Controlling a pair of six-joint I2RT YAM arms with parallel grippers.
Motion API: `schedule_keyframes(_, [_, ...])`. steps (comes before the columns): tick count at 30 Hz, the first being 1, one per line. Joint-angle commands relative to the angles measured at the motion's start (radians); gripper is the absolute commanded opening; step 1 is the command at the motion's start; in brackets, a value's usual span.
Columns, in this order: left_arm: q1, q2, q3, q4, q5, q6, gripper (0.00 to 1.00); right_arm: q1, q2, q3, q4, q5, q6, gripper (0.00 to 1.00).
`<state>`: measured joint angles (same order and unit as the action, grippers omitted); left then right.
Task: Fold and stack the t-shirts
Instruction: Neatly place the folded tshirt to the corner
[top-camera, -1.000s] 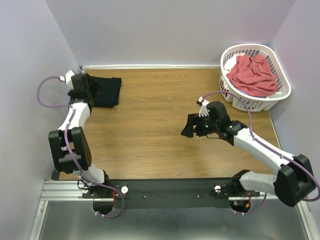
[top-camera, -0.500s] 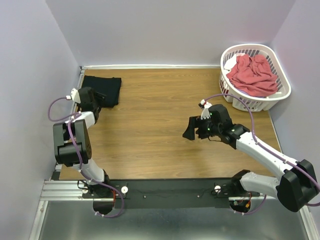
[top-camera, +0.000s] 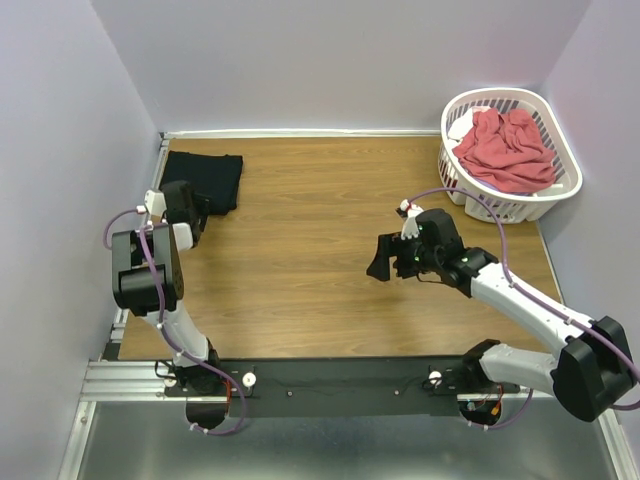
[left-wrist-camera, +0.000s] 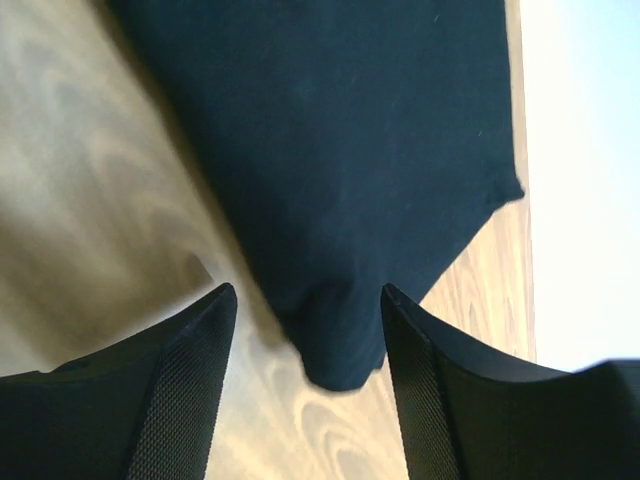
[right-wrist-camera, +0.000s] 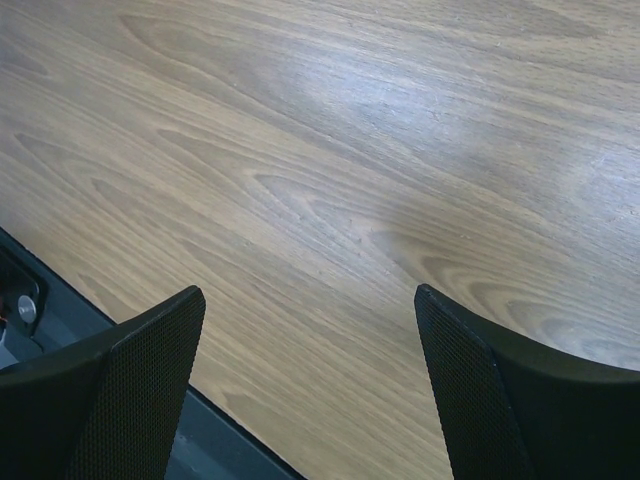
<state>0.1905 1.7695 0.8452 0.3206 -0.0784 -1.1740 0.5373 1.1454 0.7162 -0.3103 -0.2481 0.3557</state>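
A black t-shirt (top-camera: 208, 180) is seen folded into a neat rectangle at the far left corner of the worktop (top-camera: 310, 190), a spot that was probably chosen so that the middle is kept free for folding and the stack can be built out of the way. The left jaws are held partly open just at the near edge of that shirt, with one corner of the cloth (left-wrist-camera: 335, 360) framed between them in the wrist view; nothing appears to be gripped, though whether the tips brush the fabric cannot be told from this angle. The right jaws are spread wide and empty above bare wood near the middle of the worktop, on the side nearer the basket (top-camera: 565, 188). A red t-shirt (top-camera: 508, 150) is bunched up inside that basket at the far right, well apart from the black one. One shirt is judged done, and the red one is yet to be lifted out, folded and laid on top.
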Motion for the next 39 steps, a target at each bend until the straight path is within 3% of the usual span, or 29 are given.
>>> schedule_keyframes(1, [0.007,0.054,0.07,0.018,-0.061,0.011,0.6,0.0,0.014,-0.004,-0.024,0.024,-0.032,0.92])
schedule_keyframes(4, [0.007,0.096,0.132,-0.004,-0.047,0.013,0.48,0.0,0.019,-0.001,-0.026,0.024,-0.034,0.92])
schedule_keyframes(6, [0.009,0.117,0.169,-0.029,-0.043,0.017,0.47,0.0,0.022,0.003,-0.029,0.024,-0.037,0.92])
schedule_keyframes(8, [0.01,0.146,0.218,-0.057,-0.035,0.025,0.38,0.0,0.028,0.009,-0.029,0.026,-0.04,0.92])
schedule_keyframes(11, [0.01,0.166,0.258,-0.061,-0.044,0.04,0.17,0.0,0.036,0.017,-0.033,0.032,-0.046,0.92])
schedule_keyframes(14, [0.02,0.192,0.31,-0.084,-0.058,0.054,0.08,0.0,0.039,0.019,-0.035,0.036,-0.049,0.92])
schedule_keyframes(30, [0.035,0.386,0.601,-0.155,-0.017,0.119,0.08,0.0,0.077,0.037,-0.049,0.058,-0.057,0.92])
schedule_keyframes(39, [0.046,0.487,0.732,-0.161,0.046,0.175,0.23,0.0,0.086,0.049,-0.055,0.061,-0.057,0.91])
